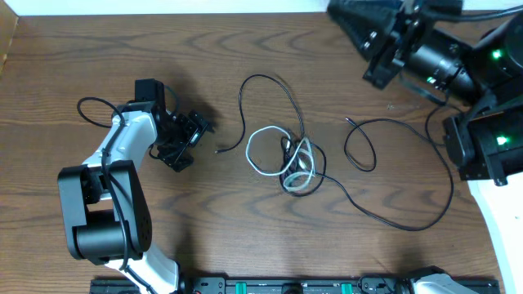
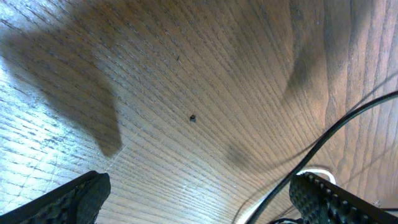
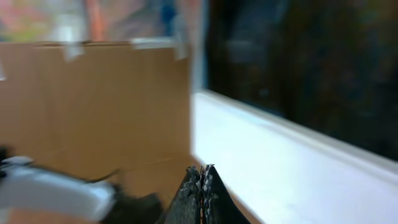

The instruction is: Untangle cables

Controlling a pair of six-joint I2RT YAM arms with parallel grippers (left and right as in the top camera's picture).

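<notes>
Left gripper (image 2: 204,200): the wrist cam catches only its two ribbed black fingertips (image 2: 71,200), both cut off at the bottom edge. They're spread wide w/ mostly bare brown wood-grain counter (image 2: 186,74) between them. The overhead view puts this gripper (image 1: 189,135) low over the counter, just left of the cords and touching neither.

Right gripper (image 3: 201,190): fingers pressed together, nothing pinched. Its wrist view is blurred and aimed off the counter, showing a tan cardboard panel (image 3: 93,106), a white ledge (image 3: 280,162) and a dark area behind that's hard to make out. Overhead, it (image 1: 351,18) sits at the top-right edge, partly out of frame.

The cords lie mid-counter, seen whole only from overhead. The long thin black cord (image 1: 260,76) loops up top and then trails right in wide curves. The shorter thin white cord (image 1: 248,151) makes a loop and runs into a small knot w/ the black one (which strand lies over which, can't tell). The left wrist cam gets just a black strand (image 2: 339,126) crossing diagonally and a bit of white (image 2: 314,169) by the right fingertip.
</notes>
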